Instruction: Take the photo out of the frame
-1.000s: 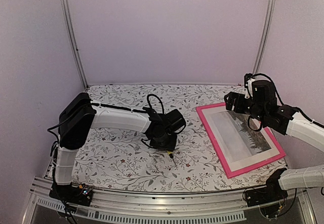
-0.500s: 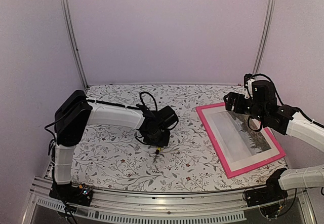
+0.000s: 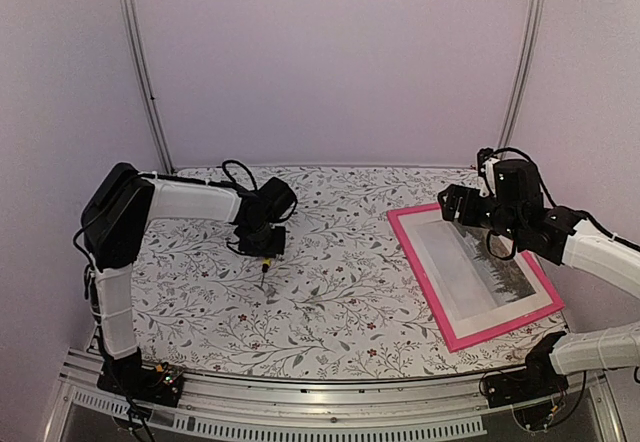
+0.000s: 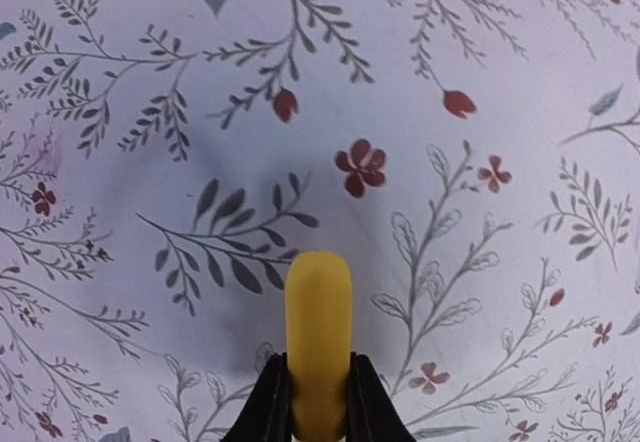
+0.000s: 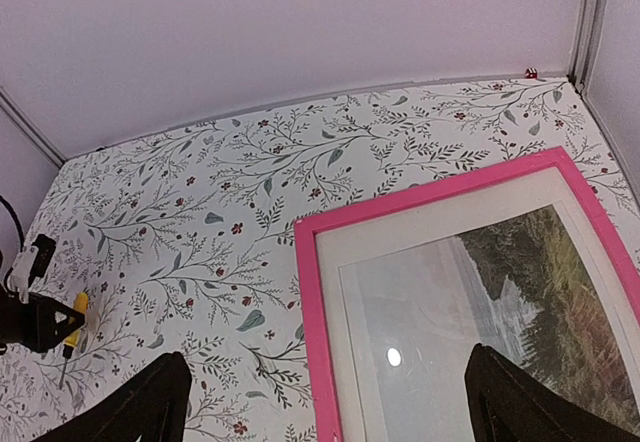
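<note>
The pink frame (image 3: 421, 263) lies flat at the right of the table, with the photo (image 3: 482, 267) inside it, face up. Both also show in the right wrist view, the frame (image 5: 309, 312) and the photo (image 5: 470, 292). My right gripper (image 3: 462, 205) is open and empty above the frame's far left corner; its fingers (image 5: 150, 402) stand wide apart, touching nothing. My left gripper (image 3: 263, 246) is left of the table's middle, shut on a small yellow-handled screwdriver (image 4: 318, 332) that points down at the tablecloth.
The floral tablecloth (image 3: 330, 302) covers the whole table. Metal posts (image 3: 140, 72) stand at the back corners, with plain walls behind. The right wrist view shows the left gripper and its screwdriver (image 5: 74, 312) far to the left.
My left arm has swung from the table's middle to the left, carrying the screwdriver with it. My right arm and the frame have barely moved.
</note>
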